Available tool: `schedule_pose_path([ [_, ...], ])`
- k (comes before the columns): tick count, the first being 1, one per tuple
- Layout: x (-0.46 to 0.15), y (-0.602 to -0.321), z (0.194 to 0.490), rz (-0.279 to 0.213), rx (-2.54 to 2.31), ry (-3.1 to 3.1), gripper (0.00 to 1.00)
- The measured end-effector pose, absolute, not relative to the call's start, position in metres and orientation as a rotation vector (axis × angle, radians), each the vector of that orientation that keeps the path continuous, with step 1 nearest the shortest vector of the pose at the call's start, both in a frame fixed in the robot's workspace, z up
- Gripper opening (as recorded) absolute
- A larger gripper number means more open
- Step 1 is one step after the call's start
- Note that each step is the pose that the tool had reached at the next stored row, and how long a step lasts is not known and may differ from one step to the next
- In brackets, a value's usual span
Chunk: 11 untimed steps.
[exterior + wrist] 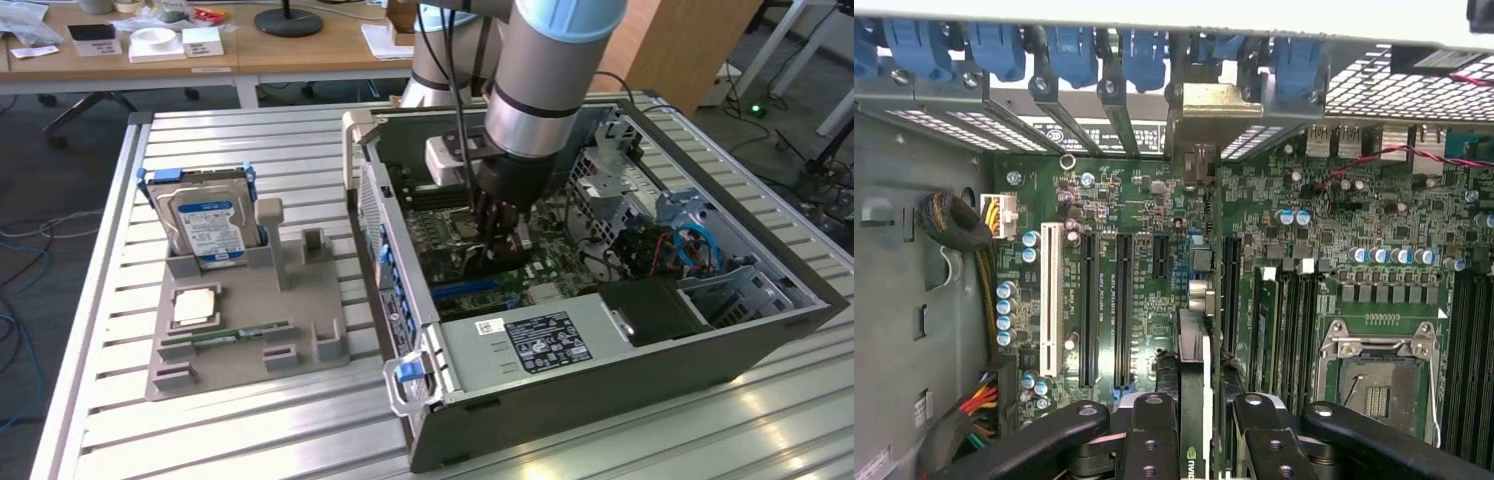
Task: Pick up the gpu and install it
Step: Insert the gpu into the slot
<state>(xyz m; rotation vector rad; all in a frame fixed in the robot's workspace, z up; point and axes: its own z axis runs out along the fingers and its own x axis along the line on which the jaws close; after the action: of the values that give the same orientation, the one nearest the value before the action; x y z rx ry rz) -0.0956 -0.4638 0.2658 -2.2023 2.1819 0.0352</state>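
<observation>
My gripper (501,238) reaches down into the open computer case (747,330), just above the green motherboard (547,268). In the wrist view my gripper (1199,425) is shut on the gpu (1194,365), which I see edge-on: a thin card standing upright between the black fingers (1154,440). The card runs away from the fingers toward the rear slot openings. Its metal bracket (1204,105) sits against the case's back wall, between the blue latches (1144,50). It stands over the motherboard among the long black expansion slots (1122,310); whether its lower edge is in a slot is hidden.
A silver power supply (534,342) fills the case's near end, and drive cages with cables (667,240) line the exterior view's right. Outside, a grey holder (247,345) carries a blue-labelled hard drive (207,218), a CPU (196,305) and a RAM stick (243,333). A CPU socket (1379,375) lies beside the slots.
</observation>
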Motion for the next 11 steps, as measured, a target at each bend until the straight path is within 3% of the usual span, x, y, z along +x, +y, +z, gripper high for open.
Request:
schedule_pose_path([
  [11,-0.0986,-0.4638,0.2608,0.034,-2.203,2.182,0.26],
])
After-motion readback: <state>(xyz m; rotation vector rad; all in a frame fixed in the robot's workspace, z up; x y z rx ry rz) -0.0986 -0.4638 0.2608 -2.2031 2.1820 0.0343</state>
